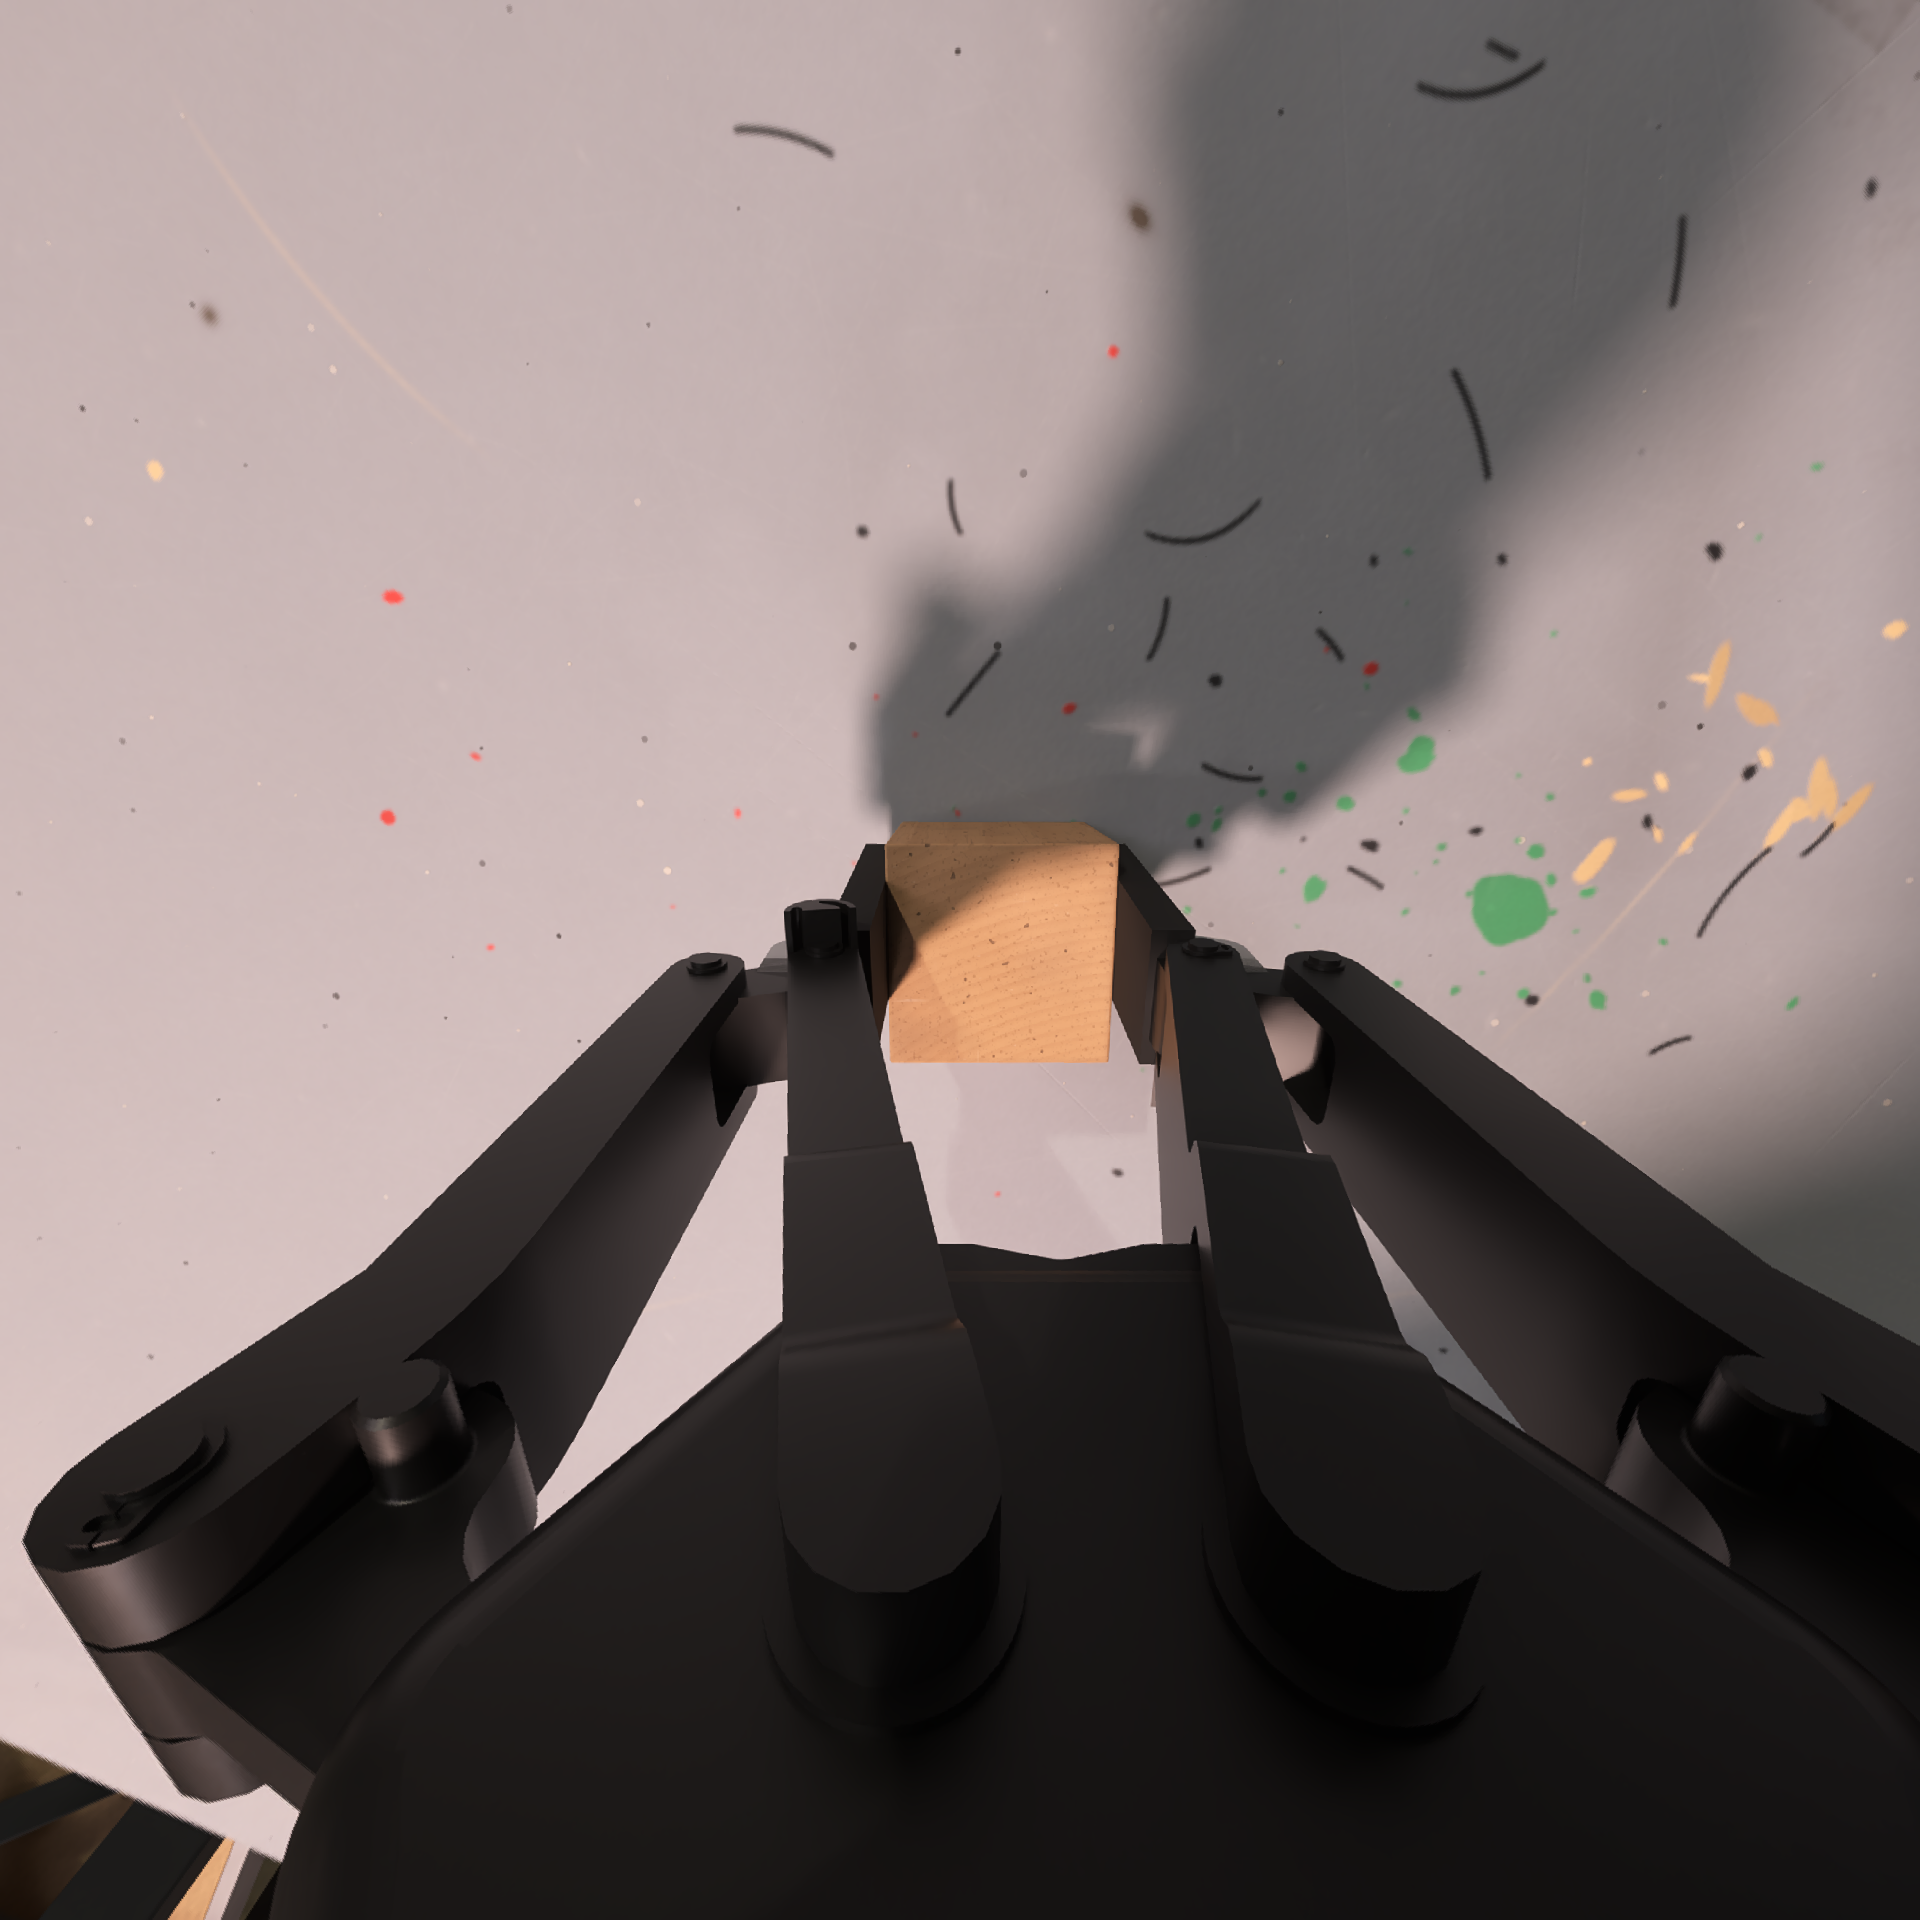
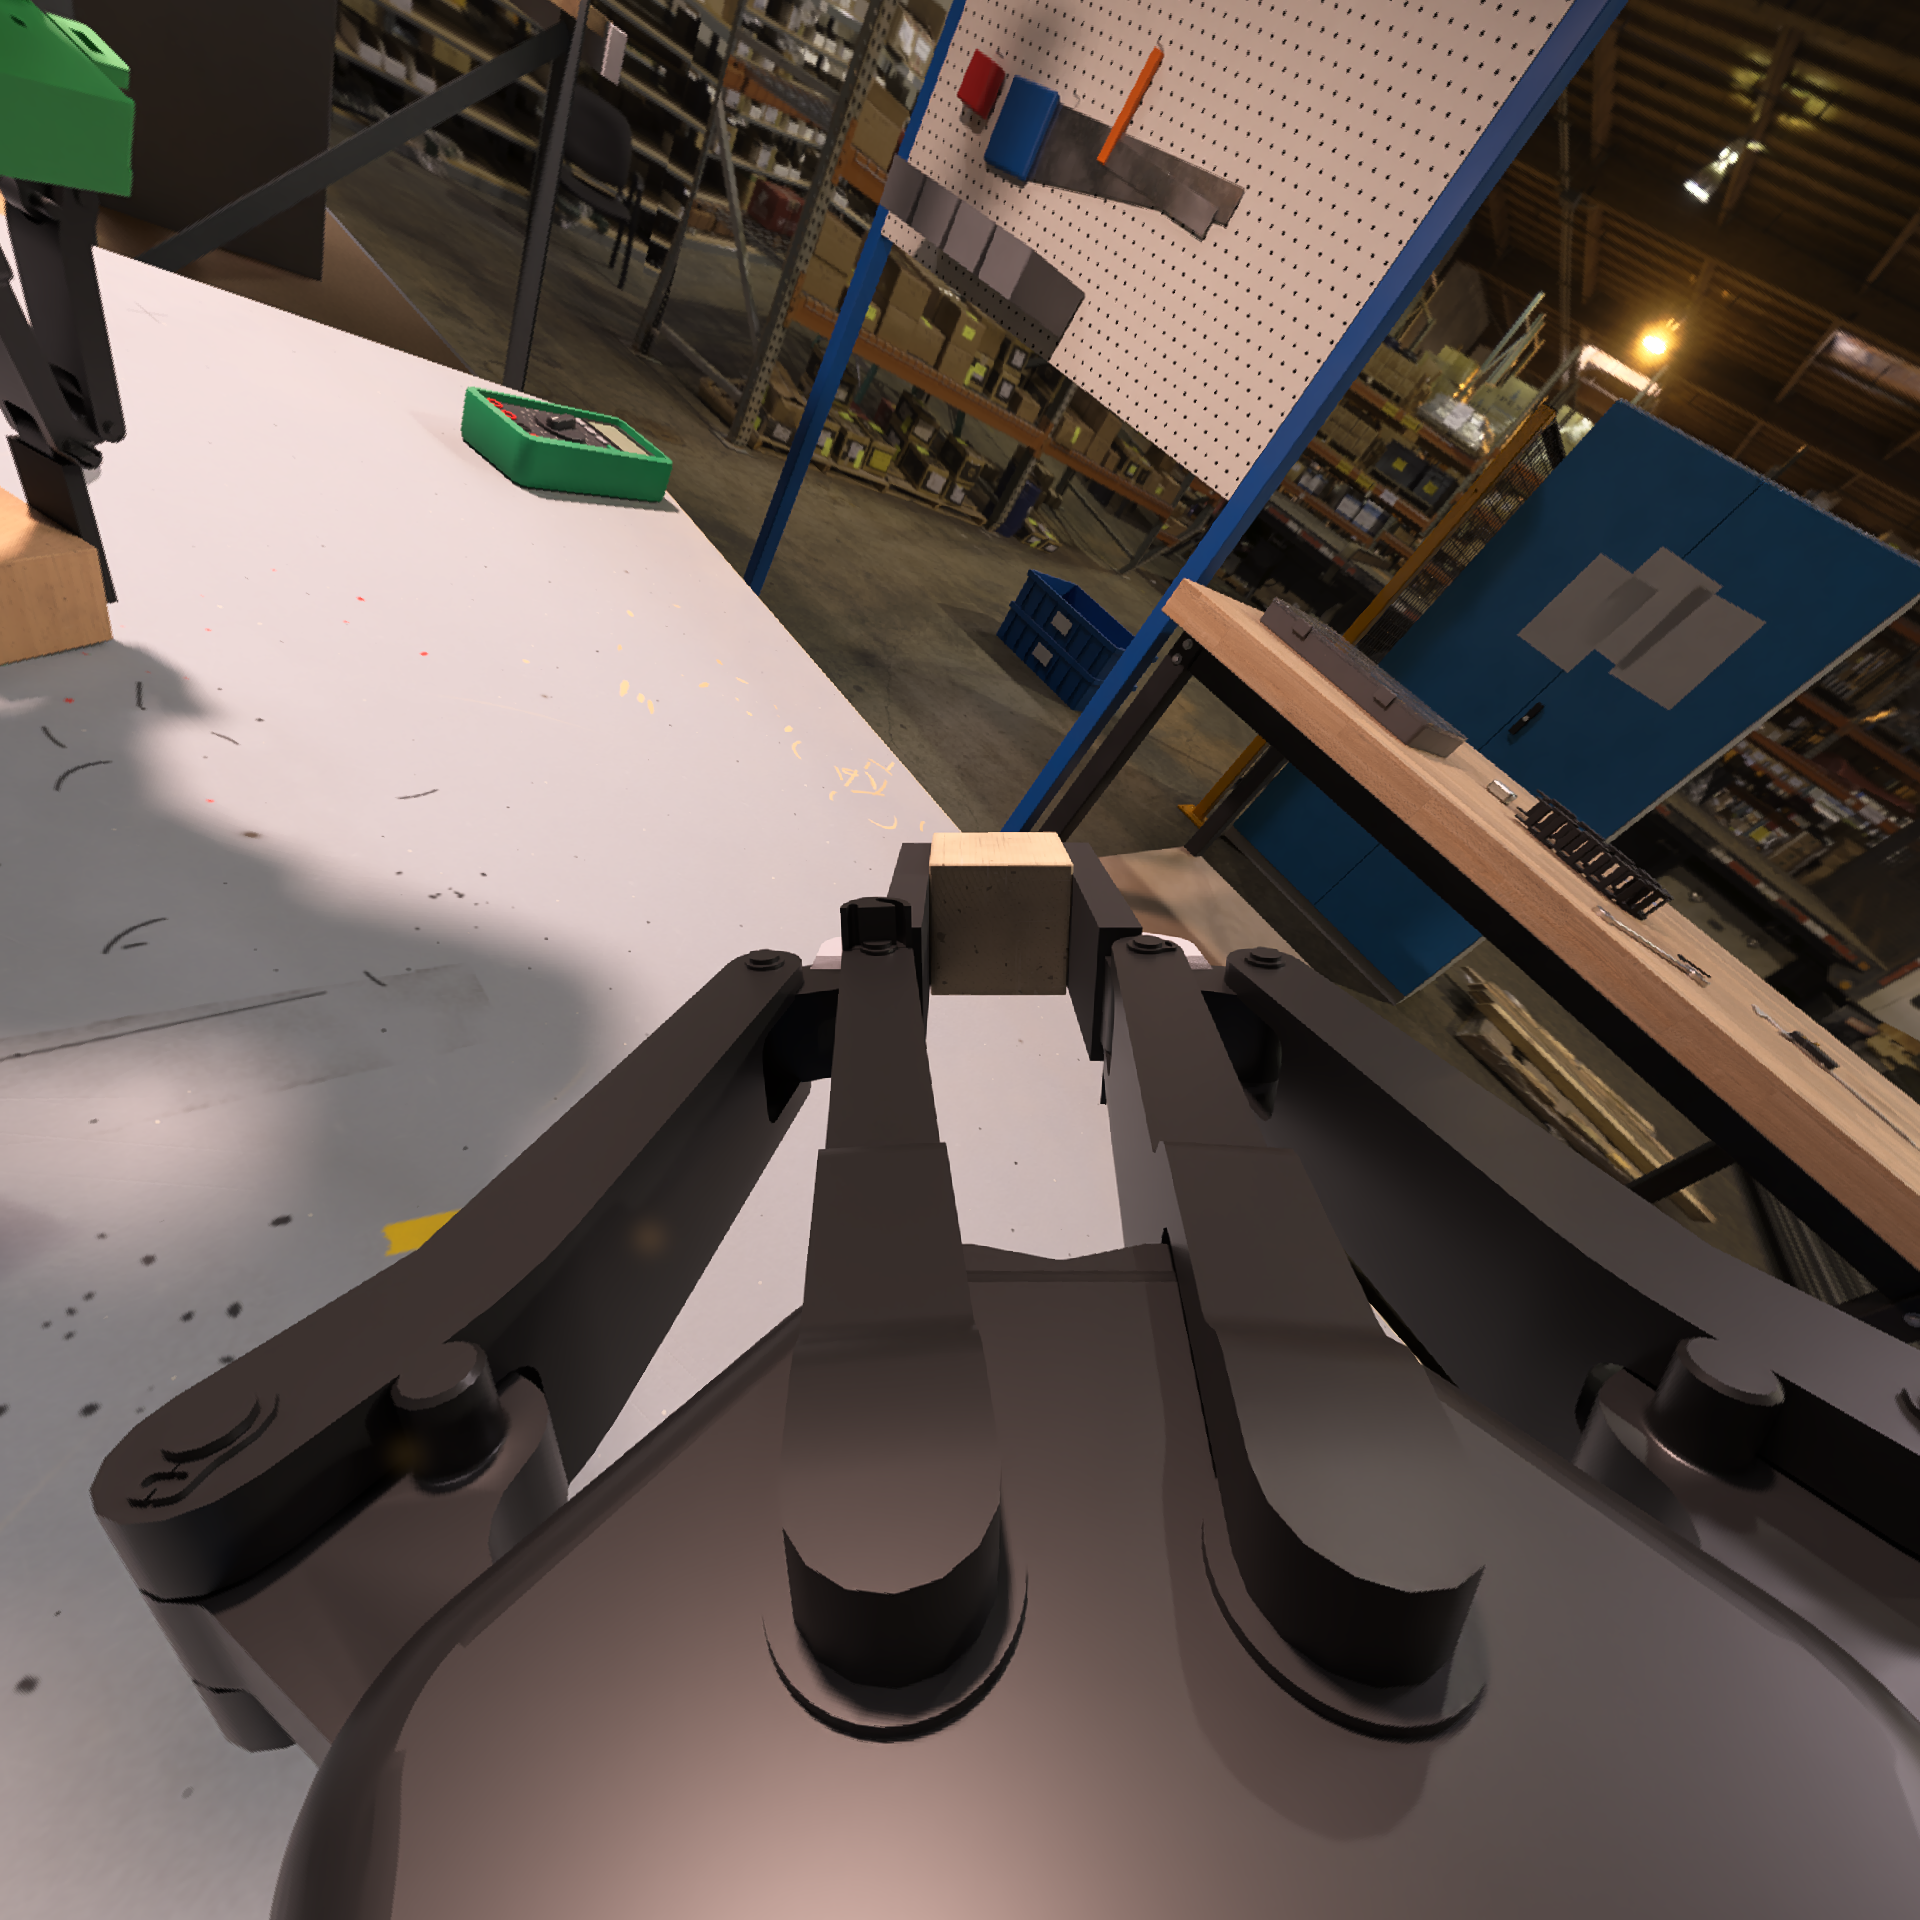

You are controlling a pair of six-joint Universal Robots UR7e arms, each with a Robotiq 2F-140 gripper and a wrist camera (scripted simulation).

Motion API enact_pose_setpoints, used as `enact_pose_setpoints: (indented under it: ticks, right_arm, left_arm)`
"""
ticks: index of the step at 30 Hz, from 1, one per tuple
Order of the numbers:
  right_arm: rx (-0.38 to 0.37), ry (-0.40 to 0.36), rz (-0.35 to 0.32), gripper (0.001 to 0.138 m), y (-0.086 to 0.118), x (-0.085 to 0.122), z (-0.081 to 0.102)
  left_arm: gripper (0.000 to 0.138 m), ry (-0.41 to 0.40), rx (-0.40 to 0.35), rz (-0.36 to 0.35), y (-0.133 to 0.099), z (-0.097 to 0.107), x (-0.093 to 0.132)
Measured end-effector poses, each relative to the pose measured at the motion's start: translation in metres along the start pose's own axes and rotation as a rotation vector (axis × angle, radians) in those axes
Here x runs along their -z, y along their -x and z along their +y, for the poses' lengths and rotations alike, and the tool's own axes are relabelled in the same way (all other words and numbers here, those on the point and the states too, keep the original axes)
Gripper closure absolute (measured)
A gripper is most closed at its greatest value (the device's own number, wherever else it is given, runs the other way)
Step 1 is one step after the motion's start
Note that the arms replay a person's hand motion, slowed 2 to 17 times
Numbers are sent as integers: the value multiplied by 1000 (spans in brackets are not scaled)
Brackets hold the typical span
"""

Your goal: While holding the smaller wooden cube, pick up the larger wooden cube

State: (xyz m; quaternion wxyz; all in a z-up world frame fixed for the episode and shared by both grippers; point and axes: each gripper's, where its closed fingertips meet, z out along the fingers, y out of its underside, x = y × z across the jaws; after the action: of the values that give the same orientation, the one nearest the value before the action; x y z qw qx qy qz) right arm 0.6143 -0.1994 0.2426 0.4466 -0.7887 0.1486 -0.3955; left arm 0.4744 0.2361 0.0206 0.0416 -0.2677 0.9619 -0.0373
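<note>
In the left wrist view my left gripper [image 1: 1003,894] is shut on the larger wooden cube [image 1: 1000,977], held between the two pads low over the white, paint-speckled table [image 1: 416,727]. Its shadow meets the cube's far edge, and I cannot tell whether it touches the table. In the right wrist view my right gripper [image 2: 1000,883] is shut on the smaller, paler wooden cube [image 2: 1000,935] above the table's right edge. The left gripper's fingers [image 2: 62,499] and the larger cube [image 2: 47,592] also show at that view's left edge.
A green multimeter [image 2: 566,442] lies near the table's far edge. The table [image 2: 468,675] ends along a diagonal edge to the right of my right gripper. Beyond it are a pegboard [image 2: 1299,260], a wooden workbench [image 2: 1558,883] and a blue bin [image 2: 1060,634] on the floor.
</note>
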Motion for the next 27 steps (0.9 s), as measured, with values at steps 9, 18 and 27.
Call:
enact_pose_setpoints:
  ticks: [9,18,27]
  right_arm:
    - [1,-11,-1,107,1,1,-2]
    - [-9,-33,-7,107,1,3,-6]
    - [-13,-45,-10,107,-1,6,-8]
  left_arm:
    - [88,58,6,-45,2,8,5]
    - [88,89,27,-80,3,12,18]
    - [88,113,57,-113,2,16,39]
